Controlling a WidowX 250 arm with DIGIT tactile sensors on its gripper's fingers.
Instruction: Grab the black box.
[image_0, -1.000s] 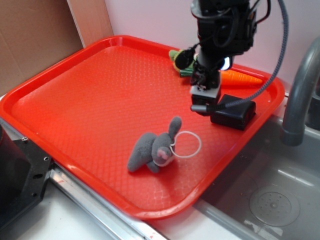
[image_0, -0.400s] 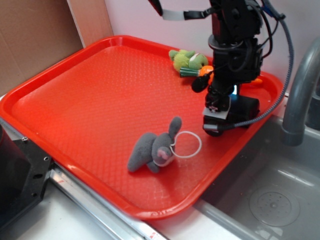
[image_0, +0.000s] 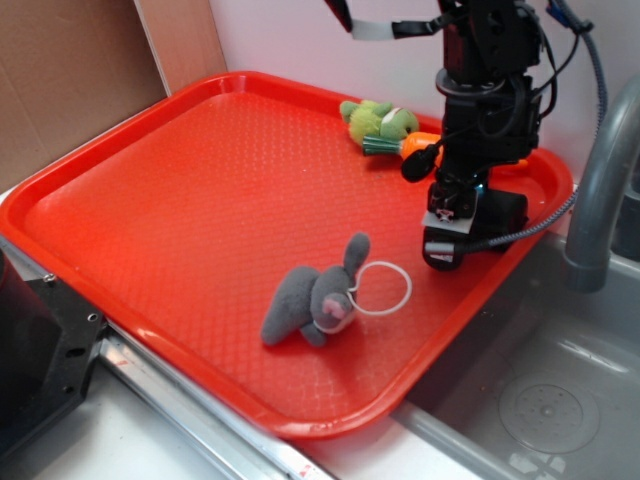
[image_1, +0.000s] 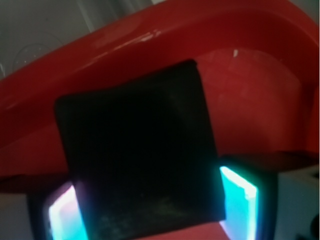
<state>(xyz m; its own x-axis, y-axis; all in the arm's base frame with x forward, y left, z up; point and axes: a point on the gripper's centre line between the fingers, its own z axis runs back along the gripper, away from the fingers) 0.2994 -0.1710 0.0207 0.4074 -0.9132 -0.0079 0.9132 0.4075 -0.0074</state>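
Observation:
The black box (image_0: 511, 211) lies at the right edge of the red tray (image_0: 150, 200), mostly hidden behind my gripper (image_0: 447, 250), which hangs right over it. In the wrist view the black box (image_1: 137, 150) fills the space between my two glowing fingers: the left finger (image_1: 62, 215) and the right finger (image_1: 240, 195) stand on either side of it, very close to its sides. My gripper (image_1: 150, 212) is open and straddles the box. The tray's raised rim (image_1: 125, 40) runs just beyond the box.
A grey plush bunny (image_0: 310, 300) with a white ring (image_0: 385, 290) lies mid-tray. A green plush with an orange carrot (image_0: 382, 124) sits at the back rim. A grey faucet (image_0: 600, 180) and sink basin (image_0: 550, 400) are right of the tray. Cardboard (image_0: 70, 70) stands at the back left.
My gripper has moved right from beside the box to over it and come down around it. The tray and bunny have shifted slightly to the right.

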